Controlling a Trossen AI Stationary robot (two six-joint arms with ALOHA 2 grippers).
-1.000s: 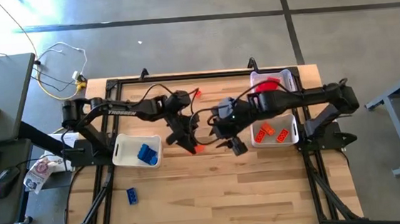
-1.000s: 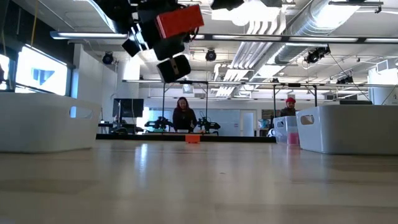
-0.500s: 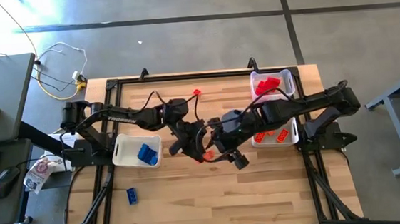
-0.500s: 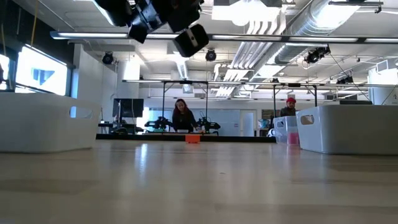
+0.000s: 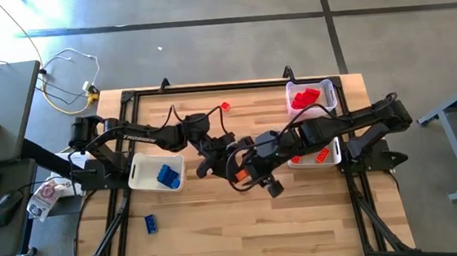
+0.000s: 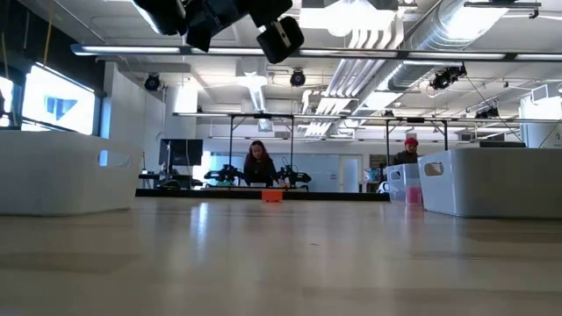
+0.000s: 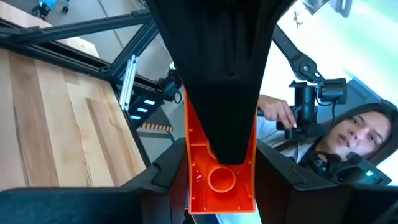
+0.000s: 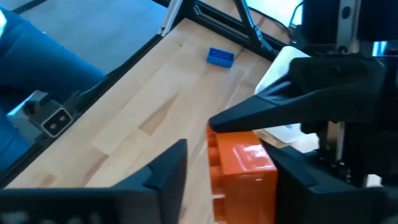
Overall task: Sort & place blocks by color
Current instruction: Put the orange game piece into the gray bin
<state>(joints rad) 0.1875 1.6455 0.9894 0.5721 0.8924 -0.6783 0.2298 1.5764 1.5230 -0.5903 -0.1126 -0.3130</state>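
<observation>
Two slender, matte black jointed arms: left arm point(image 5: 143, 133) and right arm point(image 5: 350, 120), each mounted on a black metal frame at the table's side edges. Thin black cables looping along the links. Dark, flat, tapered plastic fingers point(image 7: 227, 81), smooth and unmarked; broad, angular black fingers point(image 8: 292, 99) likewise.

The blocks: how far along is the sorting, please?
Done: blue blocks in the left bin, red blocks and orange blocks in right bins. In hand: an orange block in the left gripper, right gripper open around it. Left: loose blue block, loose reddish block.
</observation>
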